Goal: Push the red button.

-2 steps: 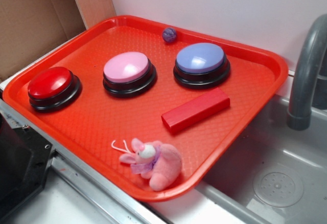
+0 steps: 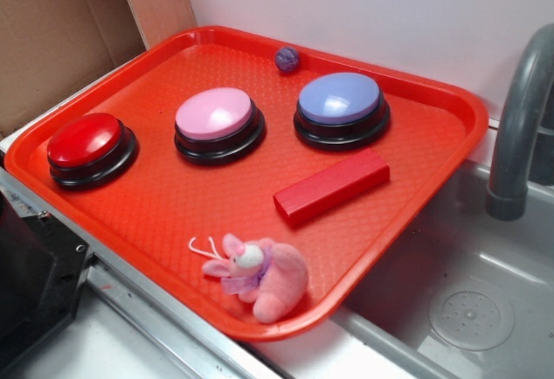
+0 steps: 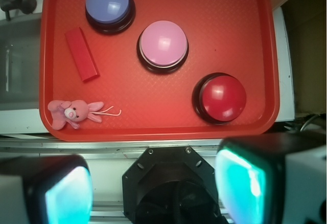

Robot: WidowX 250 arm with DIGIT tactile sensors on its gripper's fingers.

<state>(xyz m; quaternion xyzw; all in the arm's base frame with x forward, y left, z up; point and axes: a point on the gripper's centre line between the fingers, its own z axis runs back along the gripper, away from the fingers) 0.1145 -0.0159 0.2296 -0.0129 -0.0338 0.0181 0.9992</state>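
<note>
Red plastic is making up most of the scene: the red button is sitting at the left end of a red tray, untouched, with the pink button just beside it and the blue-purple button further along. The tool is hanging high above the tray's near edge, its two pads standing wide apart and gripping nothing. I am judging the main risk to be a descent drifting onto the pink dome, or spread pads straddling the cap. The red block and pink toy are lying well clear.
</note>
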